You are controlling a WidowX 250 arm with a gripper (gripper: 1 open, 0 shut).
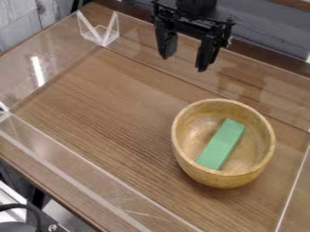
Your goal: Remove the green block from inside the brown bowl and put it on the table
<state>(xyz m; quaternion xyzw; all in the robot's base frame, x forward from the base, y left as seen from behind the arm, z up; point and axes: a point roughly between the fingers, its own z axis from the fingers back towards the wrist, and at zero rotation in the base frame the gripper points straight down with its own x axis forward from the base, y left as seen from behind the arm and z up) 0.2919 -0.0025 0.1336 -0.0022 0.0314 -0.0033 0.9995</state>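
Gripper: your gripper (190,50) hangs at the top centre of the frame, pointing down over the far part of the table, with its dark fingers (206,54) spread wide apart and nothing between them.
Gripper contact: you can see it touches neither the bowl nor the block; it stands well apart from both, up and to the left of them in the picture.
Green block: your green block (223,144) lies inside the brown bowl, at the lower right of the frame, slanting from lower left to upper right, its upper end leaning toward the far inner wall.
Brown bowl: the brown bowl (191,154) sits upright on the table near the right-hand clear wall, its rim whole and in plain view.
Table: the table (103,118) fills most of the frame; you see bare wood grain to the left of the bowl.
Clear walls: low acrylic walls (49,149) border the table, and a folded clear piece (100,30) stands at the upper left.
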